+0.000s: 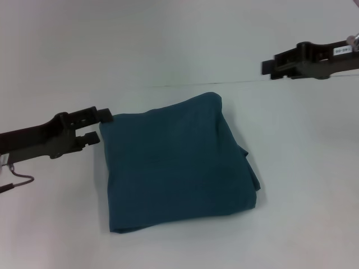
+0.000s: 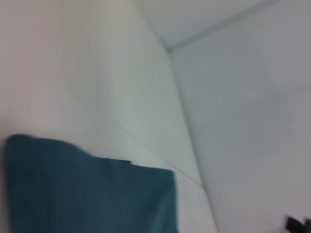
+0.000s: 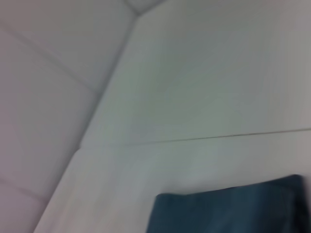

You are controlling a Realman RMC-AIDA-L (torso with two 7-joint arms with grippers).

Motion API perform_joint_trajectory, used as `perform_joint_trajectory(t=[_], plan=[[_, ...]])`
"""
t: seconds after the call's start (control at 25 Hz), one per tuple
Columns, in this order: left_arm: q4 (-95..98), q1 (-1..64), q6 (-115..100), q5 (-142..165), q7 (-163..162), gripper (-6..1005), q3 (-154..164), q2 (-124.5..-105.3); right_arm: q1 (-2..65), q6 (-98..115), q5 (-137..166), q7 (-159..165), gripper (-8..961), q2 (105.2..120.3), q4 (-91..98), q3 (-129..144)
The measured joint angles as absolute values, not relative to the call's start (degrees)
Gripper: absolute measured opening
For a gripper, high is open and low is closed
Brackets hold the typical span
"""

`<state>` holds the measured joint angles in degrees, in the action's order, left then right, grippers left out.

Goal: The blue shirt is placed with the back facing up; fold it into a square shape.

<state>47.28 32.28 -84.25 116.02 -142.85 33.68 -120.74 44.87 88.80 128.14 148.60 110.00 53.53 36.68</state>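
The blue shirt [image 1: 176, 162] lies folded into a rough square on the white table [image 1: 303, 185], with a little fabric sticking out along its right side. My left gripper [image 1: 100, 128] is open at the shirt's far left corner, and its upper finger [image 1: 104, 115] hovers well above the fabric edge. My right gripper [image 1: 268, 67] is held up at the far right, well clear of the shirt. An edge of the shirt [image 2: 87, 194] shows in the left wrist view. Another edge of the shirt [image 3: 228, 211] appears in the right wrist view.
A thin seam [image 1: 185, 84] crosses the table behind the shirt. A loose cable loop [image 1: 19, 180] hangs under the left arm. White surface surrounds the shirt on all sides.
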Motion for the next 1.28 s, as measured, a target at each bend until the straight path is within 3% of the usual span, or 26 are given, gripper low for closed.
perform_joint_trajectory(t=[0.2, 0.44, 0.64, 1.28], plan=[[47.3, 32.1, -93.4, 115.2, -130.2, 855, 29.7, -119.83, 43.6, 91.3, 125.8, 136.4, 331, 112.97, 52.8, 37.3], [48.1, 29.9, -104.3, 118.3, -112.9, 855, 27.7, -118.99, 41.3, 94.1, 125.7, 120.7, 552, 115.64, 50.8, 39.5], [48.4, 28.8, -104.4, 123.6, -107.0, 853, 28.0, -119.57, 37.5, 94.7, 125.6, 111.1, 766, 118.37, 47.8, 39.9], [47.8, 28.3, -101.8, 124.6, -100.5, 851, 36.6, -121.43, 36.6, 94.8, 125.0, 100.5, 726, 119.40, 33.6, 39.6]])
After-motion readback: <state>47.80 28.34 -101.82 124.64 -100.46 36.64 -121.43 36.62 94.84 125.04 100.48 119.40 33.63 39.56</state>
